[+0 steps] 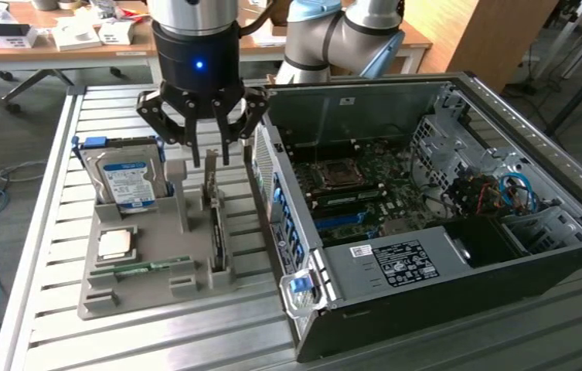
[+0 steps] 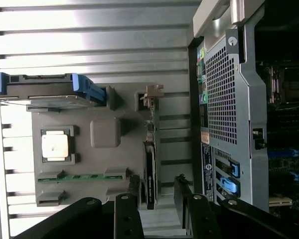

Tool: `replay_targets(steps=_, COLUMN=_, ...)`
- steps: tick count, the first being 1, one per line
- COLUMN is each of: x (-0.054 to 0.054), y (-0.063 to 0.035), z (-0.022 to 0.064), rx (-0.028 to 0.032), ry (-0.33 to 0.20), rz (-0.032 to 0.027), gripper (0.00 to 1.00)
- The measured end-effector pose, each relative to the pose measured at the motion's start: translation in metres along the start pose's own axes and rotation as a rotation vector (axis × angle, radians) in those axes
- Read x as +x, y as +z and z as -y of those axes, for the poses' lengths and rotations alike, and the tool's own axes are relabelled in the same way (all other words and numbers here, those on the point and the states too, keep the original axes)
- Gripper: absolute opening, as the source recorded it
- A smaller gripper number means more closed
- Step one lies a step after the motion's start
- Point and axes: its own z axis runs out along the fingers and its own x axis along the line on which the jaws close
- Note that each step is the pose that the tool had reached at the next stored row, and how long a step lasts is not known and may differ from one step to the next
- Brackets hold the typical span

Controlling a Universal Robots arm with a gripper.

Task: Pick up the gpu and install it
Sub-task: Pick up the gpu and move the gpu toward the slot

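Gripper [image 2: 157,183] part open above gpu [image 2: 149,172], gpu on edge in holder [image 2: 104,132], drive [image 2: 50,84], CPU [image 2: 55,146], RAM [image 2: 82,176] alongside, case [image 2: 226,99] near.

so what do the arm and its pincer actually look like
The arm is silvery-grey, with rounded joints and a pale blue cap. Its wrist is a glossy black cylinder with a small blue light. The pincer is black, with jointed, linked fingers.

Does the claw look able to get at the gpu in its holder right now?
Probably yes. The claw hangs open above the gpu, whose top edge stands bare in the grey holder; the hard drive and the computer case sit off to either side.
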Motion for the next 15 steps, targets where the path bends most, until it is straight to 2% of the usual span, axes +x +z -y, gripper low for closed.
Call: replay_targets(steps=15, x=0.000, y=0.0213, z=0.0010, rx=0.0000, ry=0.000, rz=0.0000, gripper=0.42)
